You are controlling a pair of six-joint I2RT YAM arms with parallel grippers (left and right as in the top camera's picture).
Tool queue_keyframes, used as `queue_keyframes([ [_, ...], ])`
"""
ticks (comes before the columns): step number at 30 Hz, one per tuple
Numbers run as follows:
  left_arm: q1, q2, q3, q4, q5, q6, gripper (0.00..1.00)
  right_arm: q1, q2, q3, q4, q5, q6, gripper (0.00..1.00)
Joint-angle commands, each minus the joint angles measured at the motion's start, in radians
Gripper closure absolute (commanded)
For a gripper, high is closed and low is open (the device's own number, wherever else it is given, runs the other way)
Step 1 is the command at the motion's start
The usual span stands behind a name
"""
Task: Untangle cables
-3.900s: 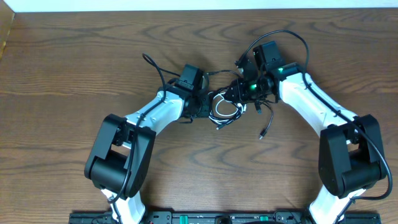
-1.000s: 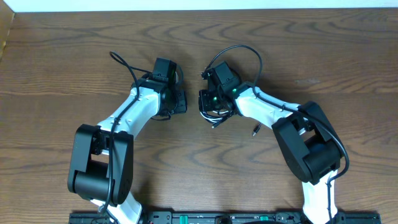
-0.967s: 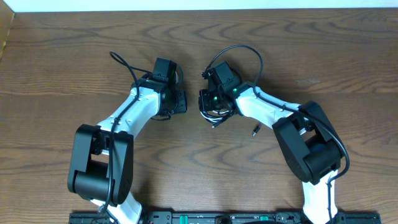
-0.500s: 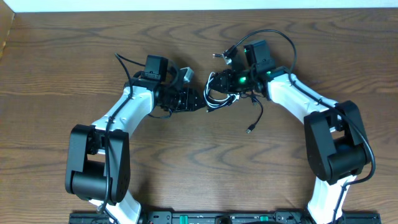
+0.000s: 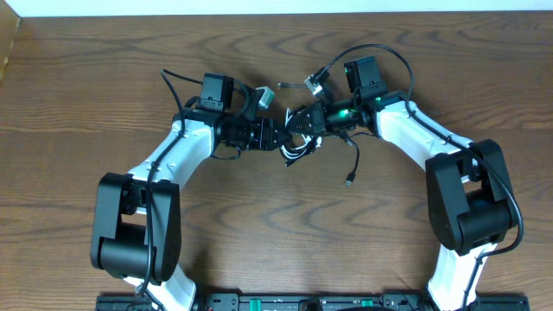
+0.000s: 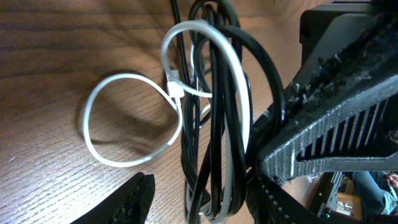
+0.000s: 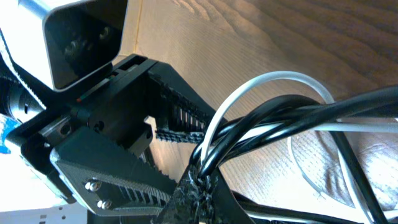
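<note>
Overhead first: the tangle (image 5: 296, 142) is held up above the tabletop (image 5: 95, 78), a bit toward 12 o'clock from the middle. The left claw (image 5: 278, 136) is at its 9 o'clock and the right claw (image 5: 304, 123) at its 1 o'clock, both right on it. The black cable (image 5: 352, 160) trails a loose end toward 5 o'clock, and its plug (image 5: 348, 182) lies free on the wood. The white cable (image 5: 302, 149) is bunched up under the claws.

Left wrist: the left claw is released. Its fingers (image 6: 134, 199) are spread either side of the tangle, and I can't see any squeeze. White lies in a flat open loop at 9 o'clock, and another white turn rides over the black strands.

Right wrist: the right claw looks clenched on the tangle, with black and white strands pinched together at its tip near 6 o'clock.

Both cords look light, floppy and smooth, so I reckon they'll slide. I'd grab white at that open loop, since gripping the bunch would just drag everything. Plugs will probably snag.
</note>
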Motion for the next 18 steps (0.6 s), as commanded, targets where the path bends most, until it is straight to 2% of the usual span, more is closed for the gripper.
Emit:
queue_keyframes([
  [1, 0.003, -0.011, -0.006, 0.005, -0.026, 0.013, 0.50, -0.014, -0.019, -0.002, -0.032, -0.072, -0.069, 0.99],
  [3, 0.003, -0.011, -0.006, 0.005, -0.029, 0.014, 0.50, -0.021, -0.019, -0.002, -0.056, -0.073, -0.088, 0.99],
  [7, 0.003, -0.011, -0.006, 0.005, -0.043, 0.022, 0.69, -0.038, -0.019, -0.002, -0.099, -0.073, -0.114, 0.99],
  [18, 0.003, -0.011, -0.006, 0.012, -0.043, 0.022, 0.68, -0.043, -0.019, -0.002, -0.117, -0.060, -0.133, 0.99],
])
